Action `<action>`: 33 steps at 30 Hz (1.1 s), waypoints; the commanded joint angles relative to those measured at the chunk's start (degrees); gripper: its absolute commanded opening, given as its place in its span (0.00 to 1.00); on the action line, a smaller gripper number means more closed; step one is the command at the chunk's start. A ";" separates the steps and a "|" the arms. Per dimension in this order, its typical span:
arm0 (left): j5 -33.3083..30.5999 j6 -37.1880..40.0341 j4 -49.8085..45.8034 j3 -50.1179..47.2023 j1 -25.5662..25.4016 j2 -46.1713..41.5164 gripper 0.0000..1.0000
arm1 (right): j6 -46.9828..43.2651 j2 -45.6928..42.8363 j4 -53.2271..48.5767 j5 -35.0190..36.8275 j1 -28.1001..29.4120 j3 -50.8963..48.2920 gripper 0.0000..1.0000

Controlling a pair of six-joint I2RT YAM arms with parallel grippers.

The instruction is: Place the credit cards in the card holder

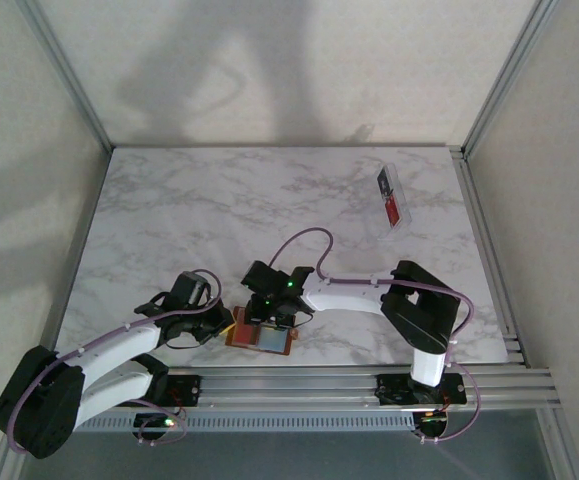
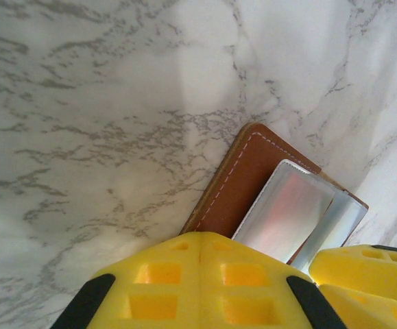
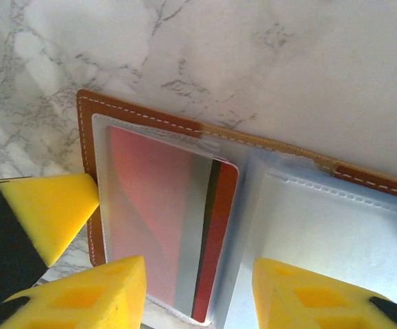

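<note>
Left gripper, at 7 o'clock on the table, has its yellow pads pressed together, tips against the left edge of the wallet. The wallet lies open and flat at 6 o'clock near the front edge, with one red card sitting in the left clear pocket, at 9 o'clock from the fold. Right gripper hangs over the wallet with fingers spread, one on either side of the card's right edge, pinching nothing; well apart at 2 o'clock, a clear tray holds another red card.
</note>
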 commanded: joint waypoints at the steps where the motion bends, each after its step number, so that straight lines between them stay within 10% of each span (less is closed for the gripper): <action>1: -0.07 0.22 -5.03 -1.40 -0.64 0.61 0.00 | 1.54 1.71 0.37 1.02 0.32 -0.79 0.45; 33: -0.23 -0.22 -5.05 -2.35 -0.59 -1.06 0.00 | 0.85 3.47 -2.07 5.60 3.24 2.27 0.41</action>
